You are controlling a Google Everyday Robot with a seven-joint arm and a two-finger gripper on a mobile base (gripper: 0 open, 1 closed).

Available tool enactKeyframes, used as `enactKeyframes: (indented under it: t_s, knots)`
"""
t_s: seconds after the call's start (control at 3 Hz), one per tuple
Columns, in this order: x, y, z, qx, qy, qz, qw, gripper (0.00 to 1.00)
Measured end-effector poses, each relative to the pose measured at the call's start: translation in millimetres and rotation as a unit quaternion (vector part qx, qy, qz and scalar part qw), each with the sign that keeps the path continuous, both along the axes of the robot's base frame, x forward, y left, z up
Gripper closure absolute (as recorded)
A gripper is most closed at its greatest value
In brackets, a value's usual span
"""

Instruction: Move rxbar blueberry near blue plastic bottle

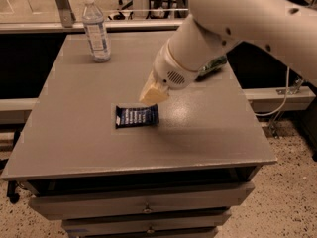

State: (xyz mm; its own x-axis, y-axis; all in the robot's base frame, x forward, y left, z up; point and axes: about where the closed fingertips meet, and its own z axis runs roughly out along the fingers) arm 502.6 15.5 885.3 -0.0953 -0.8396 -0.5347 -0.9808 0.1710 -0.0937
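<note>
The rxbar blueberry (137, 116), a flat dark navy wrapper with pale lettering, lies flat on the grey table (74, 133), left of centre. My gripper (154, 93) hangs just above and behind the bar's right end, apart from it. The blue plastic bottle (96, 29), clear with a white cap and pale label, stands upright at the table's far left corner, well away from the bar.
A green can (213, 66) lies at the far right of the table, mostly hidden behind my arm. Drawers (148, 207) sit under the table's front edge. A metal rail (49, 26) runs behind the table.
</note>
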Motion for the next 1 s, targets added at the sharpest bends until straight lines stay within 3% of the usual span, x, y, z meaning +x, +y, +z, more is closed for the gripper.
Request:
enactKeyframes:
  t_s: [0.33, 0.67, 1.0]
  knots:
    - [39, -5, 36, 0.007, -0.04, -0.017, 0.999, 1.0]
    - [46, -10, 46, 0.01, -0.041, -0.019, 0.9989, 0.82]
    - [32, -13, 36, 0.014, -0.019, -0.019, 0.9995, 0.59]
